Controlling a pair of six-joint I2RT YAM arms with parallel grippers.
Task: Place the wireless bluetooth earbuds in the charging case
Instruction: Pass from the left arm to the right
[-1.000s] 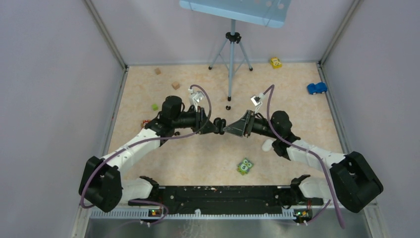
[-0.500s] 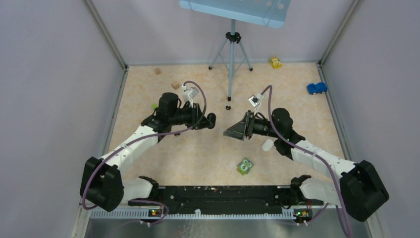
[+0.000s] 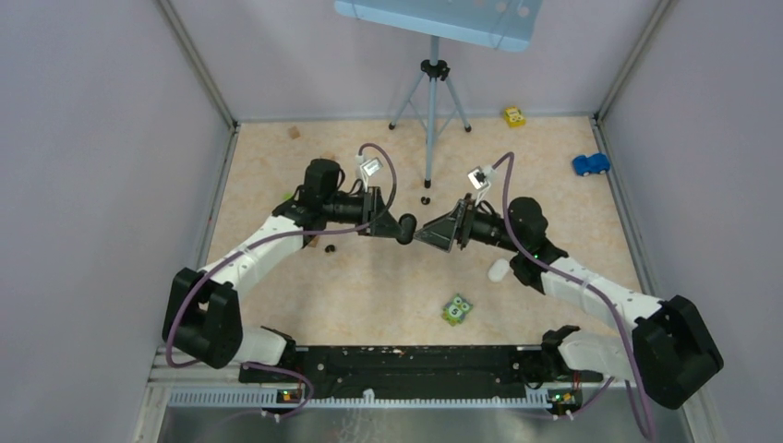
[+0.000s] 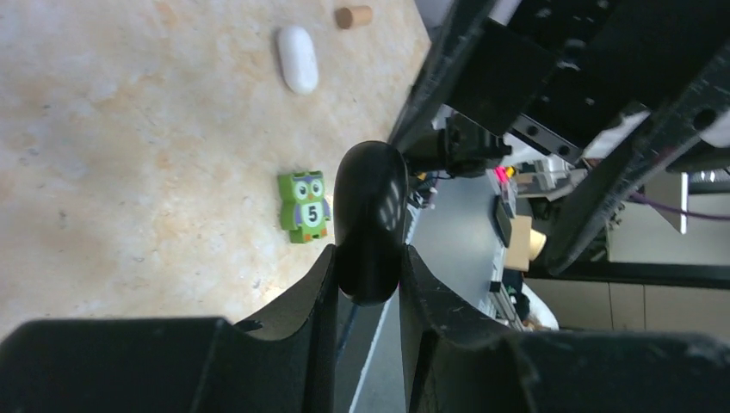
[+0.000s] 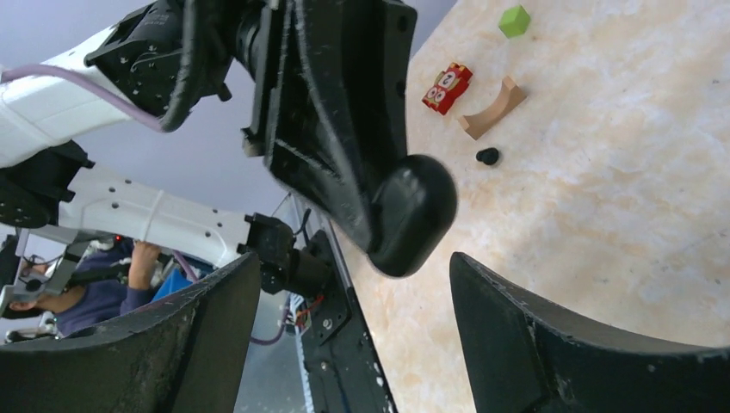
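My left gripper (image 3: 395,224) is shut on a black pebble-shaped charging case (image 3: 405,229), held above the table's middle. In the left wrist view the case (image 4: 370,206) sticks out from between my fingers. My right gripper (image 3: 427,234) is open and empty, its jaws facing the case. In the right wrist view (image 5: 355,262) the case (image 5: 413,215) hangs just beyond the wide gap, not between the fingers. A white case (image 3: 499,269) lies on the table under the right arm. One tiny black earbud (image 5: 487,156) lies on the table below the left arm (image 3: 330,249). No white earbuds show.
A green owl block (image 3: 456,309) lies near the front. A red block (image 5: 447,87), a wooden arch (image 5: 491,109) and a green cube (image 5: 515,20) lie at the left. A tripod (image 3: 431,92) stands at the back, with a blue car (image 3: 591,164) and a yellow car (image 3: 513,116).
The left gripper, which had drawn back to the left half a second ago, has swung right again with the black case, up to the open right gripper.
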